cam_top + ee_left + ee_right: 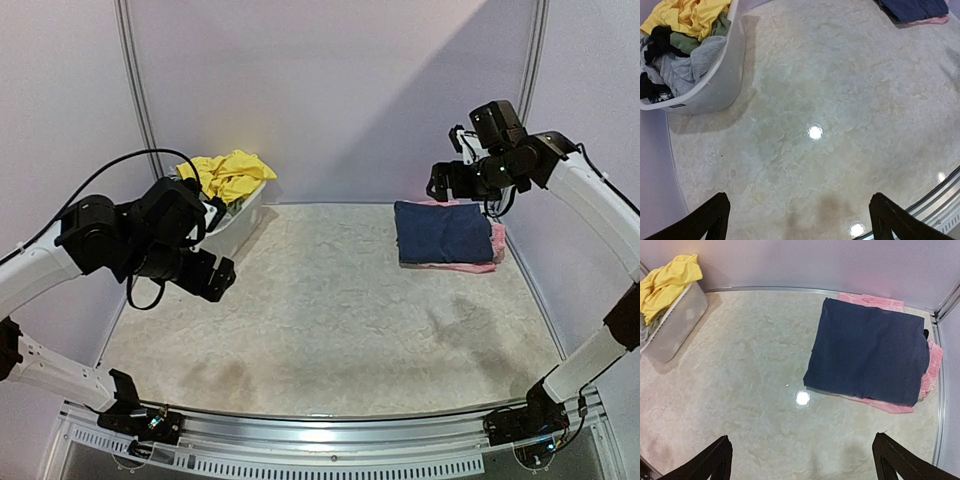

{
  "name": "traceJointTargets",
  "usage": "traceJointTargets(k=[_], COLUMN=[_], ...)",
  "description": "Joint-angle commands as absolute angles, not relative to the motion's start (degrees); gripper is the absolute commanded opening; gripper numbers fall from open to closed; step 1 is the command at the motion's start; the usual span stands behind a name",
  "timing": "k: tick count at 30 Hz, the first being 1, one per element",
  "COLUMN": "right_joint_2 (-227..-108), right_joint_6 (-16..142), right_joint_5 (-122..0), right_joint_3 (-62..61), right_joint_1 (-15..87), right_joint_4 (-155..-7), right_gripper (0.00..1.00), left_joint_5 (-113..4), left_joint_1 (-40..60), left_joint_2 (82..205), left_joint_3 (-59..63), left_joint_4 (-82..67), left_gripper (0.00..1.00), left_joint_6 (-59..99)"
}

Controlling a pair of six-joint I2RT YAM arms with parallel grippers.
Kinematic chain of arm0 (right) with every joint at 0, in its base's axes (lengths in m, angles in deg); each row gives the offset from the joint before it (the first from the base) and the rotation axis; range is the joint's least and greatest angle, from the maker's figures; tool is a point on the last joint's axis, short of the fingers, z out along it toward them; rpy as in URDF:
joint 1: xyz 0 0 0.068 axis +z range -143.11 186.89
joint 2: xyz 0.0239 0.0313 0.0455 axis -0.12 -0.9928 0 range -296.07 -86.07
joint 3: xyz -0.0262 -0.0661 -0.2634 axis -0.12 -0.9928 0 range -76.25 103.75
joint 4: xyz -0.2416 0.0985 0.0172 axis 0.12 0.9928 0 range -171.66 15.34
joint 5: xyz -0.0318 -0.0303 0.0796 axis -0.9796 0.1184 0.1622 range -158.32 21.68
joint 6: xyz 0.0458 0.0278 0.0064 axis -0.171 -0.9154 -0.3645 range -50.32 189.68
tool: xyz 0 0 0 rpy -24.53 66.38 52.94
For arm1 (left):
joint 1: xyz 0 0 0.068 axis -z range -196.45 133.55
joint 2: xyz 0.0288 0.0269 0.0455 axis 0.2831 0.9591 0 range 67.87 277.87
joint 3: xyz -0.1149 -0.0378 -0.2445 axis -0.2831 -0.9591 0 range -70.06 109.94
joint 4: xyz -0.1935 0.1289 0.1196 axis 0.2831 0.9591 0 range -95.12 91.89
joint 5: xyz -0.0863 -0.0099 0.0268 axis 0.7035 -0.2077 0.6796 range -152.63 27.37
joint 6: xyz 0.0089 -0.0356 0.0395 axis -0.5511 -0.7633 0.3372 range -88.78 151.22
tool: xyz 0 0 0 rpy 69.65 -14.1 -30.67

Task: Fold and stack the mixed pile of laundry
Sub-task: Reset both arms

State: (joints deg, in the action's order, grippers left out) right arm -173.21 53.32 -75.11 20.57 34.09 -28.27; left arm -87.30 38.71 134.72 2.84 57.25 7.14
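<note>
The mixed laundry pile fills a white tub at the back left, with a yellow piece (232, 172) (687, 15) (662, 282) on top and grey pieces (692, 62) and dark ones under it. At the back right a folded navy piece (443, 232) (870, 357) (915, 9) lies flat on a folded pink piece (497, 243) (934, 365). My left gripper (218, 280) (800, 220) hangs open above bare table, in front of the tub. My right gripper (438, 186) (802, 460) hovers open over the near left side of the folded stack, holding nothing.
The white plastic tub (247, 215) (715, 85) (677, 322) stands against the left wall. Pale walls close the table on three sides, with a metal post (136, 90) at the back left corner. A metal rail (320, 425) runs along the near edge between the arm bases.
</note>
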Motion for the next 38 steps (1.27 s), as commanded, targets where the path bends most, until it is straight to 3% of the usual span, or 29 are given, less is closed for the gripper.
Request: traceJointTargets(k=[1,9,23,38], right_joint_2=[-166.11,-151.03,-129.04,-128.67], right_joint_6=[46.45,36.69,29.75,30.06], right_joint_5=[-74.61,-76.93,-79.81,-80.69], right_joint_3=[13.98,0.22,-11.42,-11.27], right_joint_1=[37.8,39.88,39.93,39.93], right_joint_4=[-31.21,-33.08,-31.61,-30.38], right_gripper=[0.99,0.99,0.99,0.99], left_joint_5=[-87.02,-86.9,-79.26,-78.29], left_joint_1=[35.12,27.93,17.36,16.87], left_joint_2=[131.74,131.08,125.42,122.61], left_joint_3=[3.45,6.32,4.65,3.73], left_joint_4=[59.27,60.17,53.86,52.49], left_gripper=[1.0,1.0,1.0,1.0], left_joint_6=[10.25,15.76,14.15,11.21])
